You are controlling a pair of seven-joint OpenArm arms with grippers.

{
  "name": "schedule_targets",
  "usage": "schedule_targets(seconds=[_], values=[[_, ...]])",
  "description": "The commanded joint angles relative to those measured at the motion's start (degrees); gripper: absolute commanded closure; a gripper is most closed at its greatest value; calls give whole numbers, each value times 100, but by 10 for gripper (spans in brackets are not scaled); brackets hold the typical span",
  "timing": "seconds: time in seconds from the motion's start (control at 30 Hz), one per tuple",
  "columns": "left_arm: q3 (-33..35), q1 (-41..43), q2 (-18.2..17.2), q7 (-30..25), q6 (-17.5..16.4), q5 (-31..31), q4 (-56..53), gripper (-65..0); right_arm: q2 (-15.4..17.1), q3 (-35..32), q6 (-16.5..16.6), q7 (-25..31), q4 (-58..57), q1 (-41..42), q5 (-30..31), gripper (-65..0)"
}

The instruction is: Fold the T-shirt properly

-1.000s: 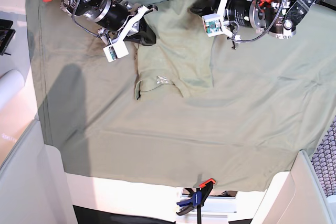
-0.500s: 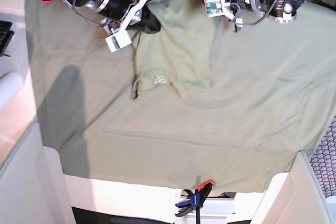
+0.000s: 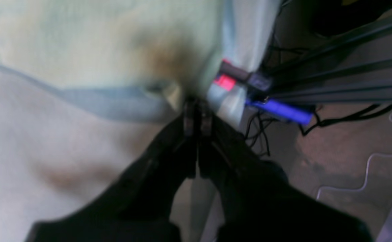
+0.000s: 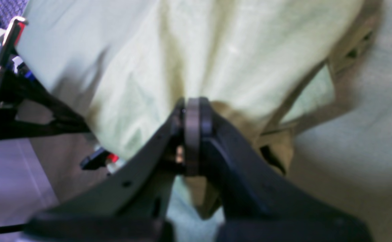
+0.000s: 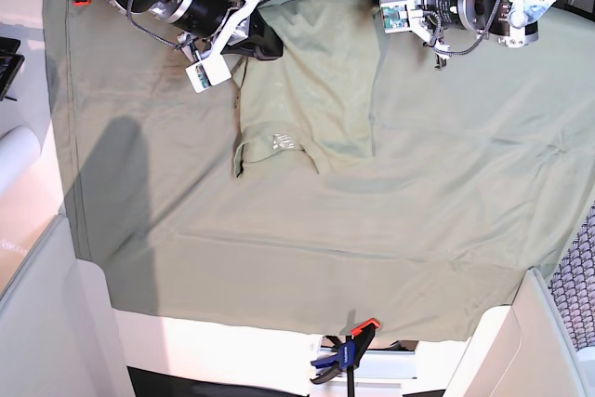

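Sage T-shirt (image 5: 311, 81) lengthwise front-to-back, neckline near, far corners pinched

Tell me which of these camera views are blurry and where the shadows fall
Left wrist view: heavily blurred, the T-shirt a soft smear above the left gripper. Right wrist view: softer blur, folds readable, right gripper shading the cloth. Base view: sharp, one broad dark shadow on the tablecloth at the image's left.

The left wrist view is being smeared by blur: the T-shirt (image 3: 98, 43) at upper left shows no weave, and the clamp (image 3: 276, 109) at centre right is being left indistinct.
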Motion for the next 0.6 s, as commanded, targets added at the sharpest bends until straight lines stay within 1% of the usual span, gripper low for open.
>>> schedule_targets(seconds=[0.0,0.17,0.33,0.47,0.57], values=[[-31,-33,-50,-105,-32,-35,-28,0,13,4,81,90,107,42,87,0],[-26,-35,-48,-286,-32,-31,-404,0,13,7,81,94,107,42,66,0],[-26,-57,-39,-391,-32,-35,-426,0,13,76,79,219,111,42,0,0],[-26,-155,39,-509,-32,-35,-426,0,13,374,79,260,125,44,0,0],[-26,-356,59,-511,-32,-39,-426,0,13,811,76,260,184,44,4,0]])
